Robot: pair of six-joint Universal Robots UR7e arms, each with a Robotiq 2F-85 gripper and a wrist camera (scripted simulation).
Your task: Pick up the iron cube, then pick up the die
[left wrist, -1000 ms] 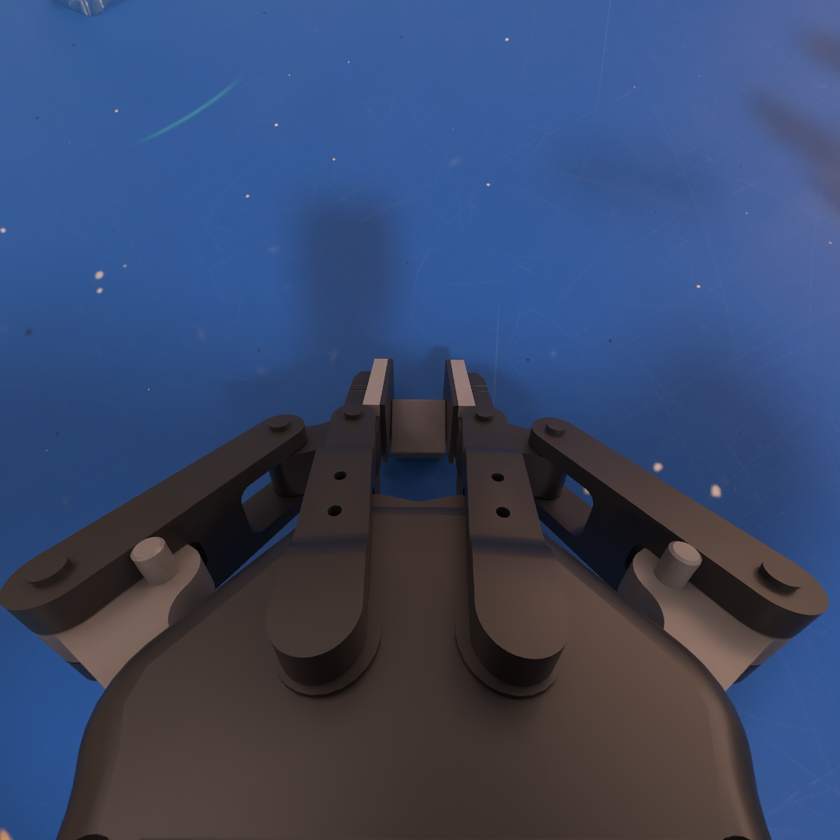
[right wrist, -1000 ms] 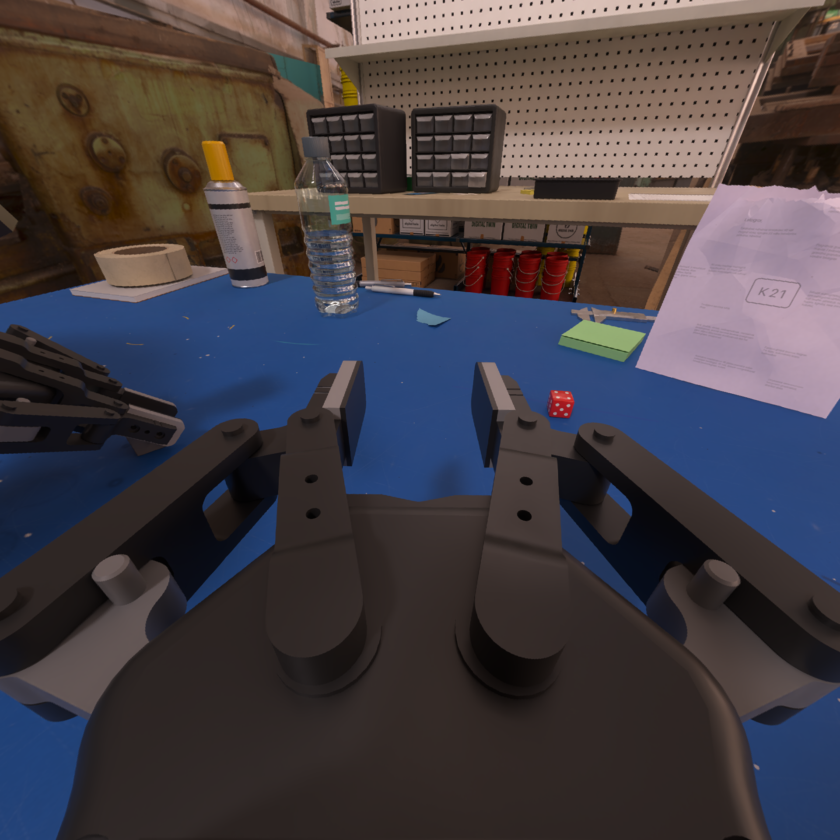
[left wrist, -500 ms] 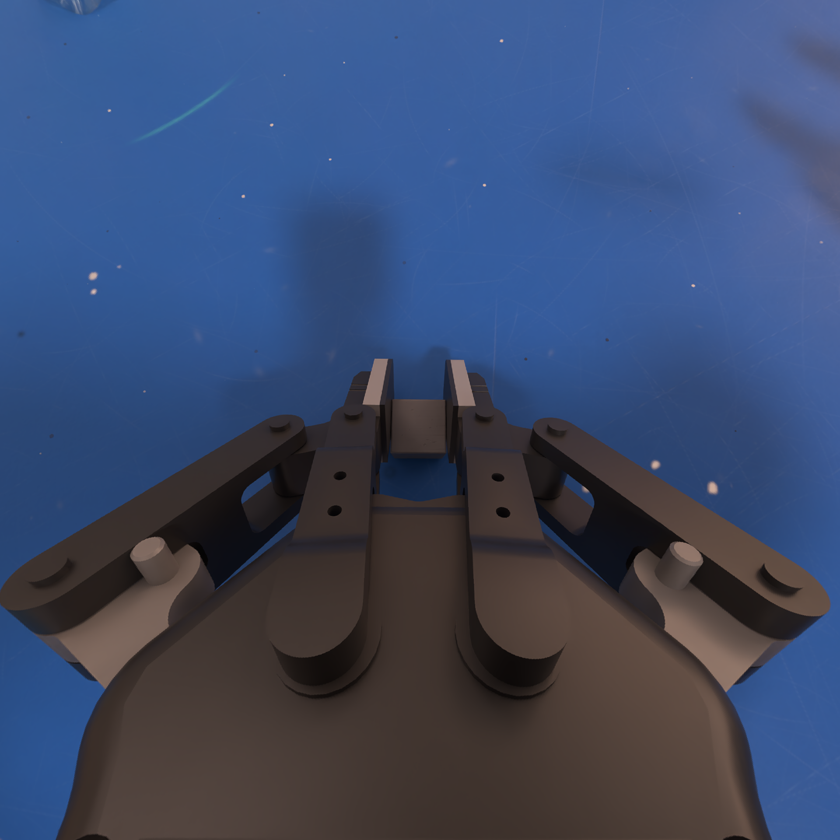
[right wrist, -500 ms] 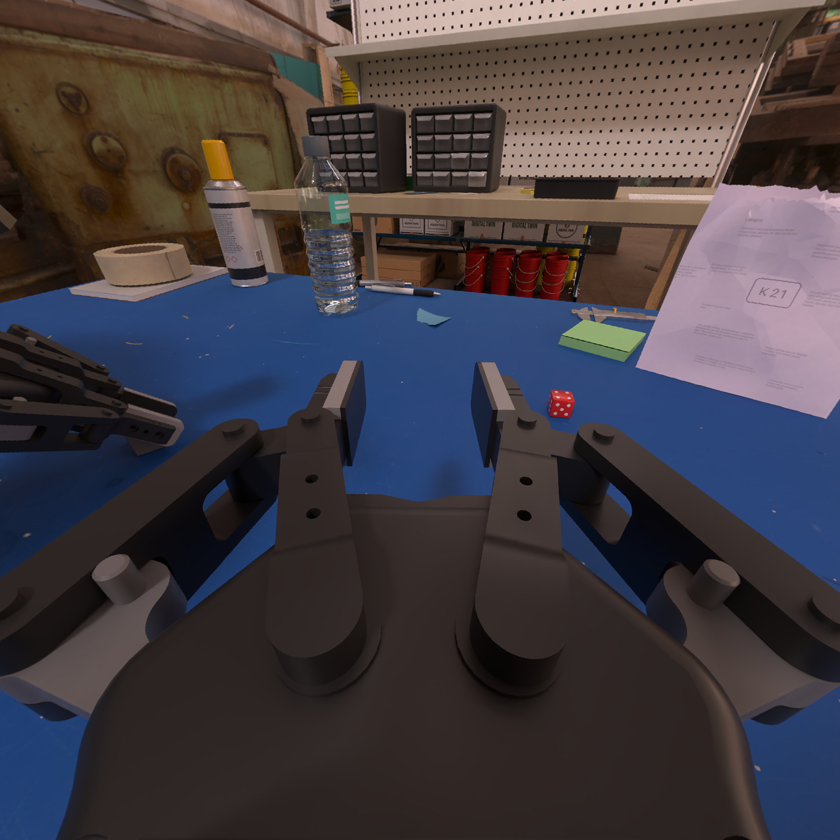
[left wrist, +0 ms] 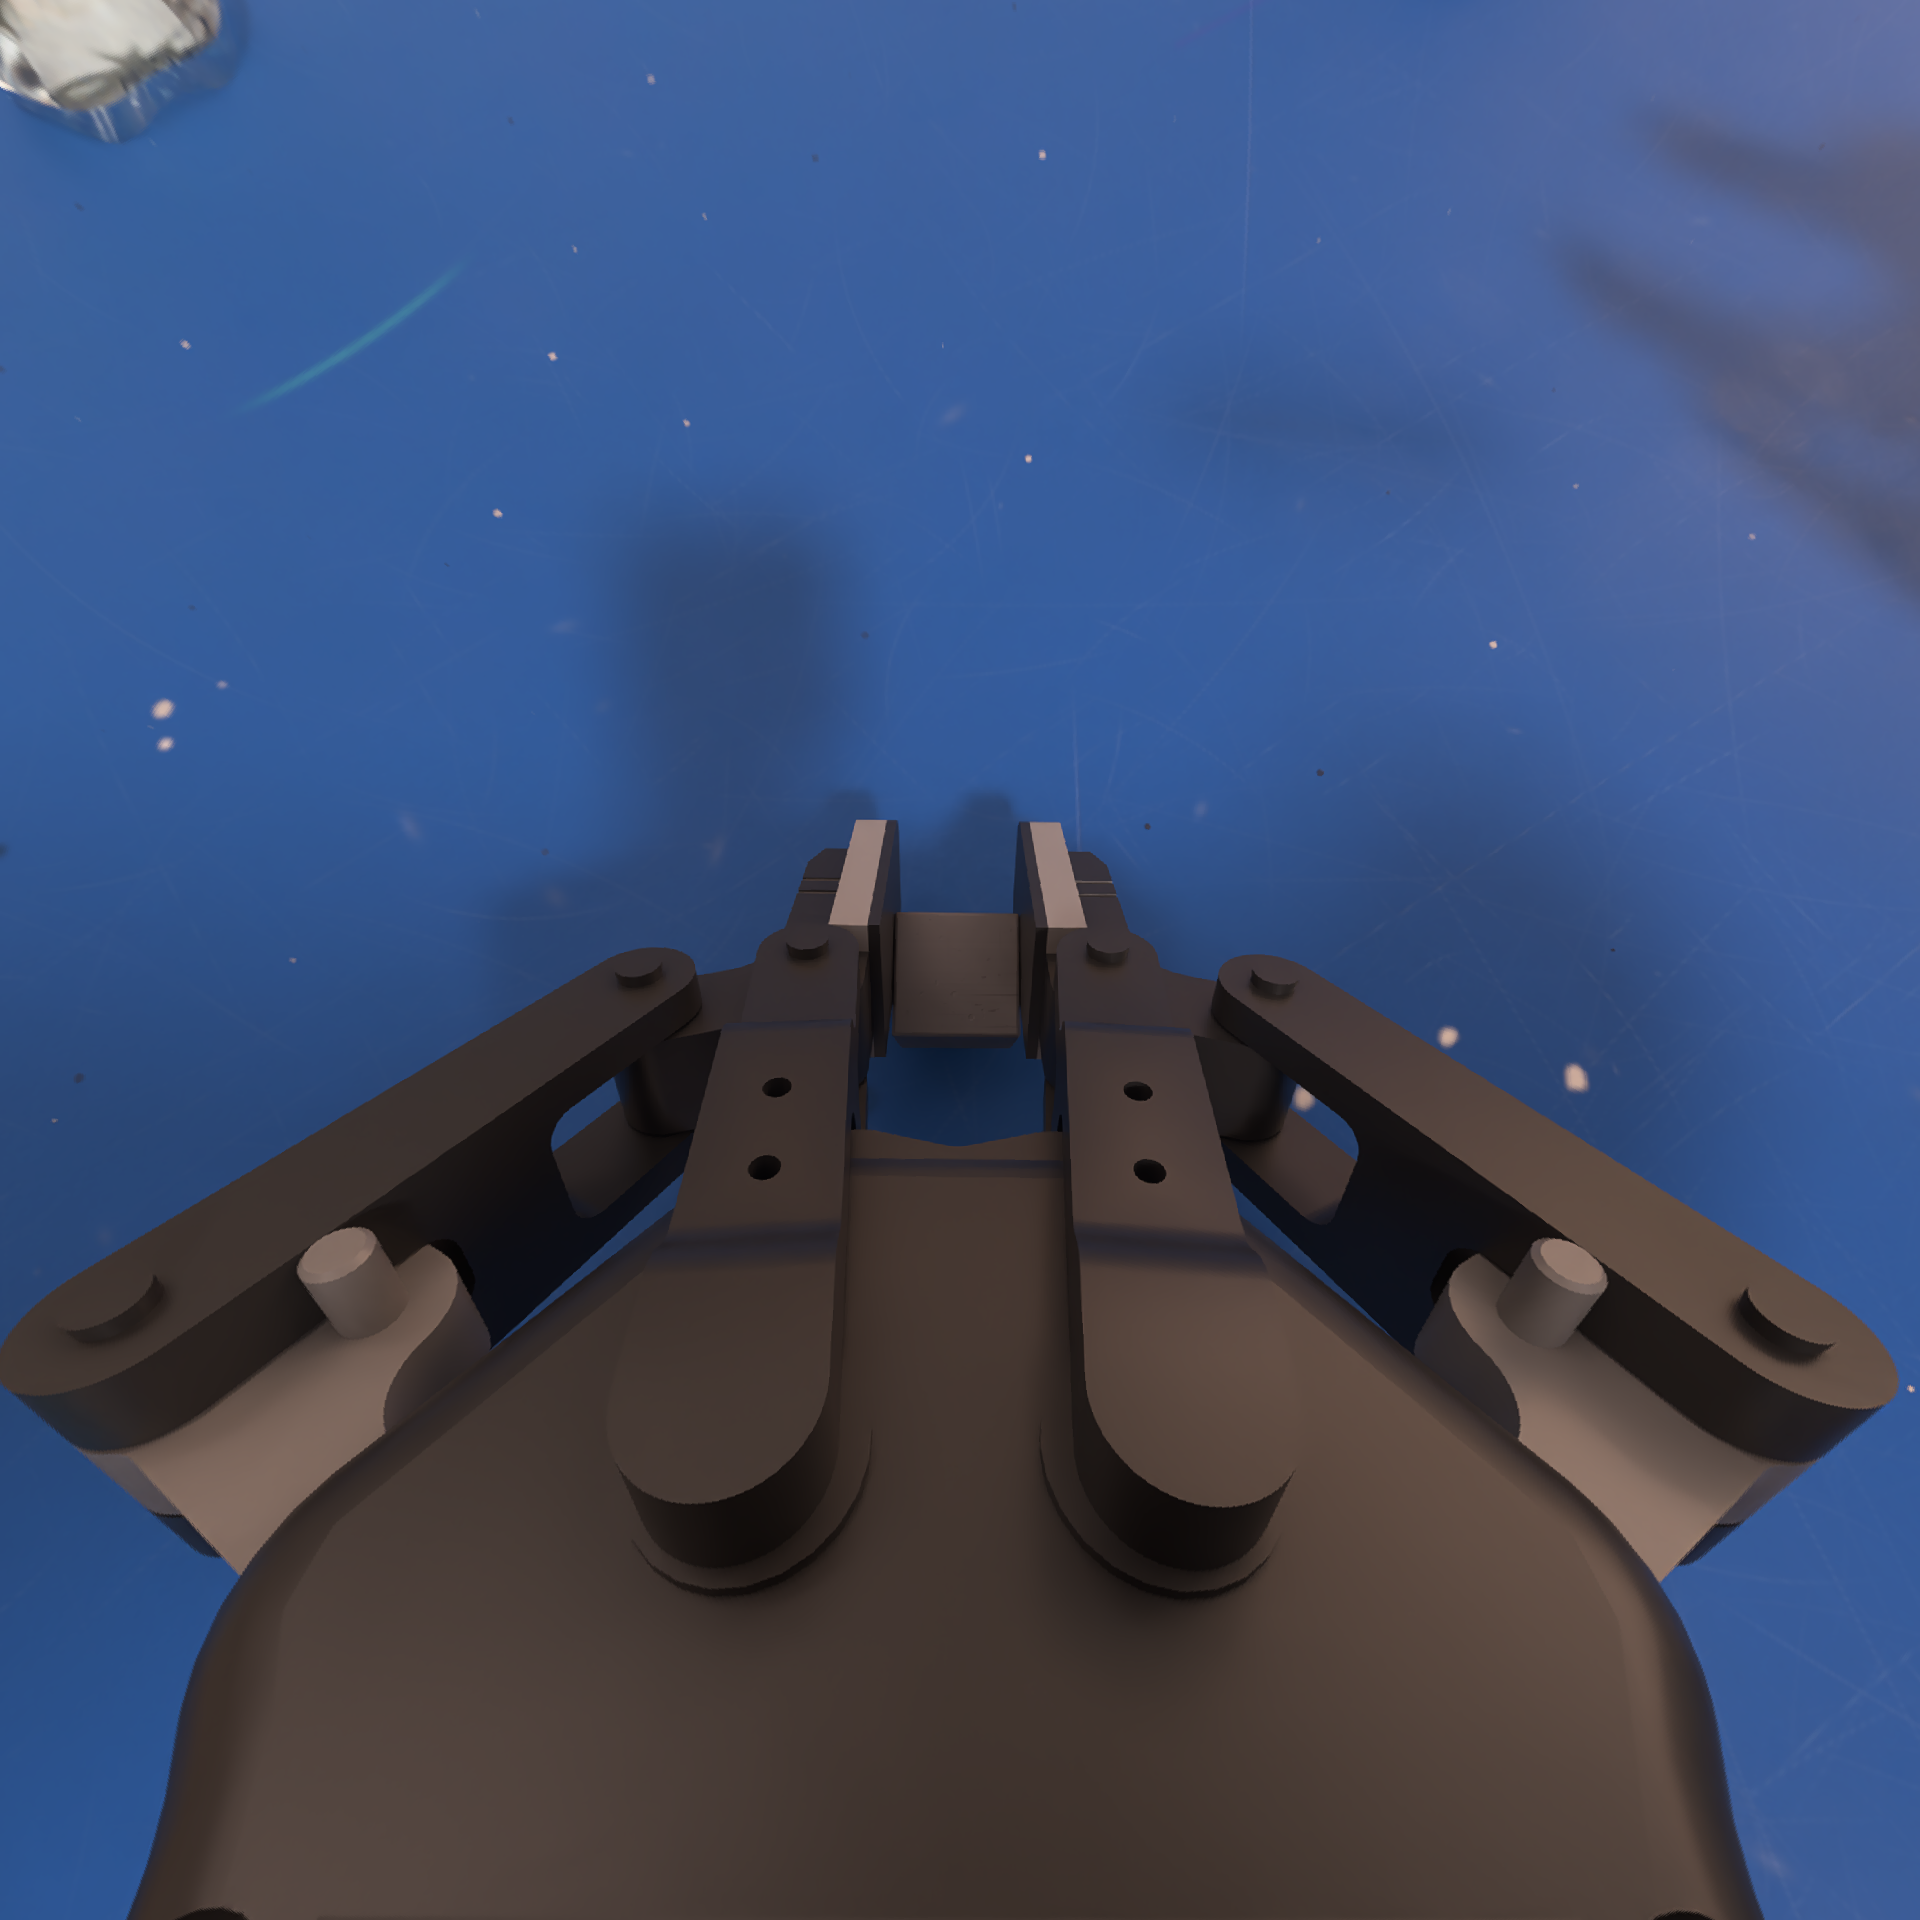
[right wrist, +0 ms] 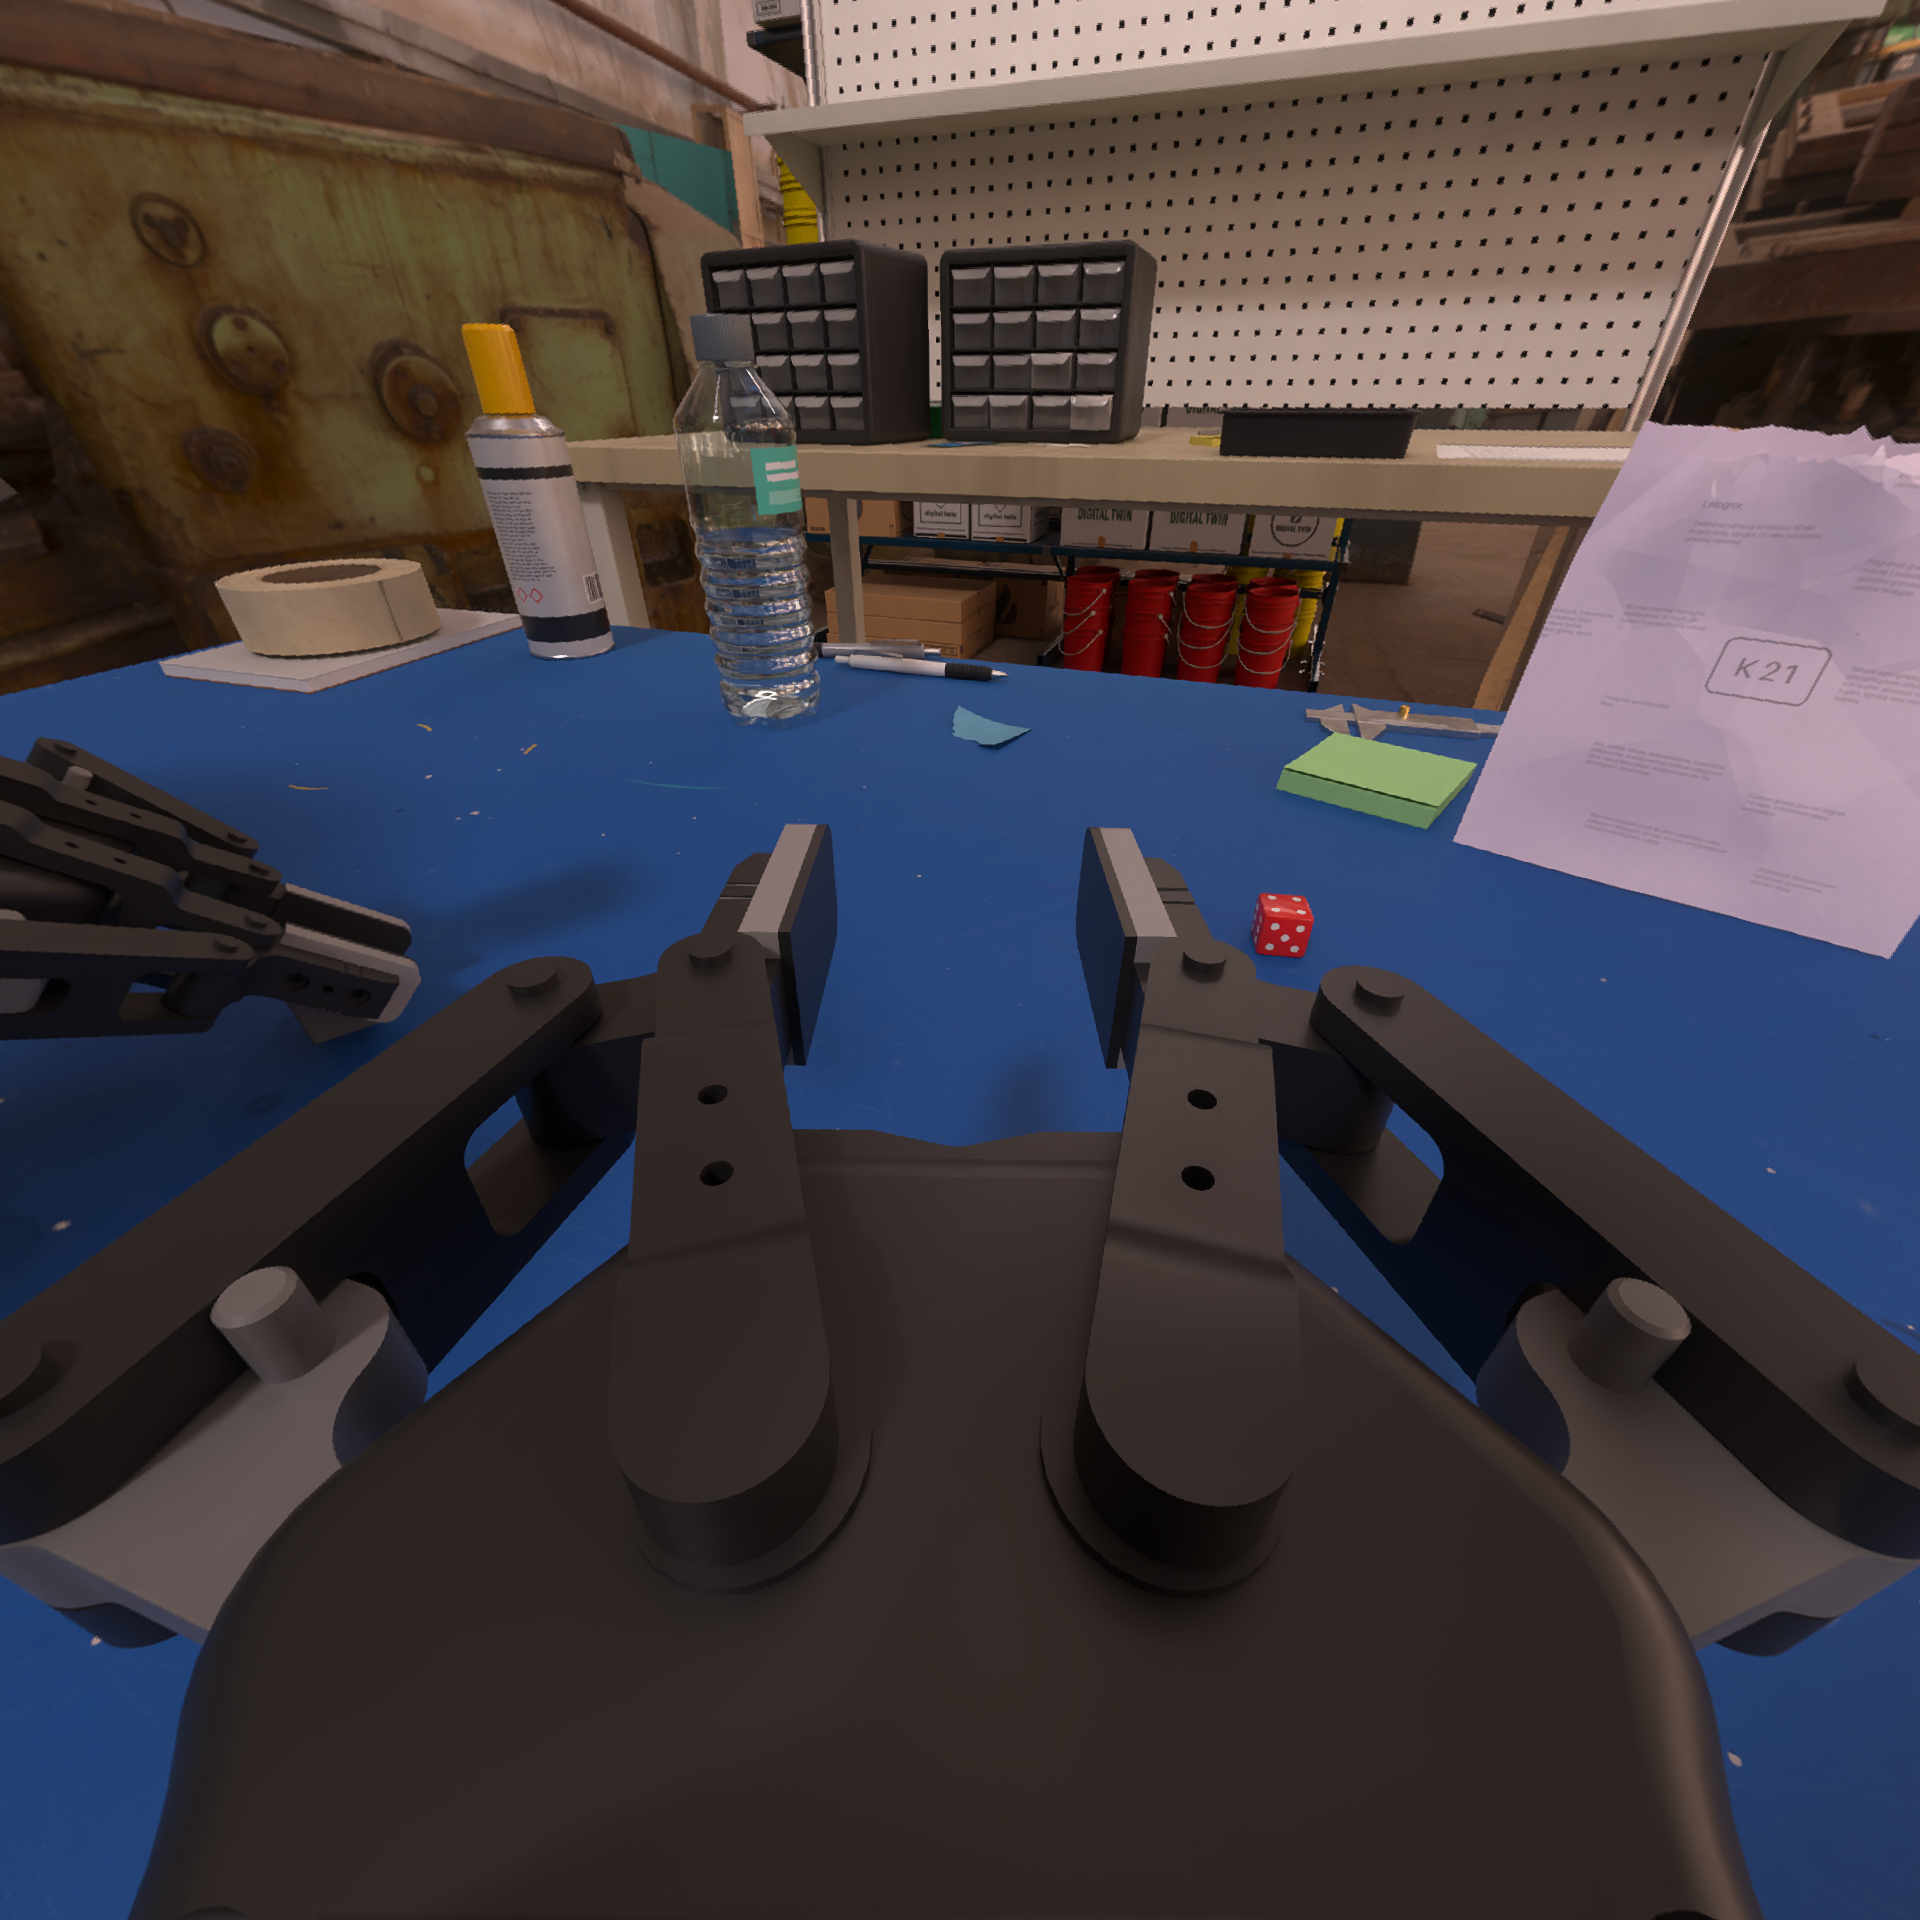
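In the left wrist view my left gripper (left wrist: 956, 868) is shut on the iron cube (left wrist: 956, 977), a dark grey block held between the pads above the blue table (left wrist: 1247, 520). In the right wrist view my right gripper (right wrist: 956, 914) is open and empty, low over the table. The die (right wrist: 1282, 924), red with white dots, lies on the table just right of the right fingertip. The left gripper (right wrist: 343, 966) also shows at the far left of this view; the cube partly shows below its fingertips.
At the table's far side stand a water bottle (right wrist: 750, 540), a spray can (right wrist: 530, 499), a tape roll (right wrist: 327, 605) and a pen (right wrist: 920, 665). A green pad (right wrist: 1377, 779) and a propped paper sheet (right wrist: 1725, 686) are at the right. The bottle's base (left wrist: 104, 52) shows top left.
The left gripper with the cube has moved slightly, so the bottle's base comes further into its view. The right gripper has not moved.
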